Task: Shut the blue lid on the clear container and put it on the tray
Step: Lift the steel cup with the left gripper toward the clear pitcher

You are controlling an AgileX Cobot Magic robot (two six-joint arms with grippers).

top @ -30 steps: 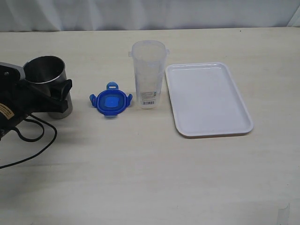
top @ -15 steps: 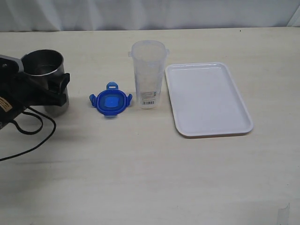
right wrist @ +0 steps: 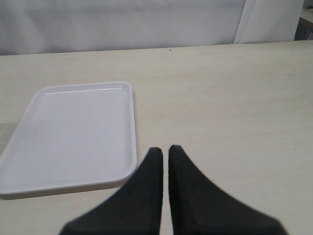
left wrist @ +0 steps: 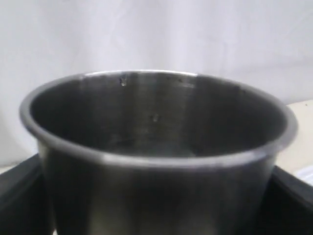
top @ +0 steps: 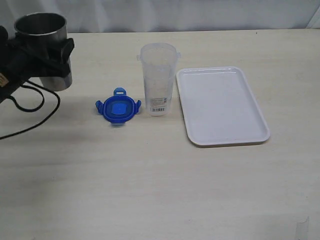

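The blue lid [top: 118, 109] lies flat on the table, just left of the clear container [top: 158, 80], which stands upright and uncovered with its barcode sticker near the base. To the container's right lies the white tray [top: 222, 105], bare. My left gripper [top: 48, 56] is at the far left, well away from the lid, shut on a steel cup [top: 42, 32] held above the table. That cup [left wrist: 156, 161] fills the left wrist view, with a black finger [left wrist: 19, 200] at each side. My right gripper [right wrist: 165, 149] is shut and holds nothing, beside the tray [right wrist: 73, 132].
A black cable [top: 35, 117] loops from the left arm over the table's left side. A pale cloth backdrop runs along the table's far edge. The right arm does not show in the exterior view.
My left gripper has lifted the steel cup off the table and carried it up and toward the far left. The lid, container and tray have not moved.
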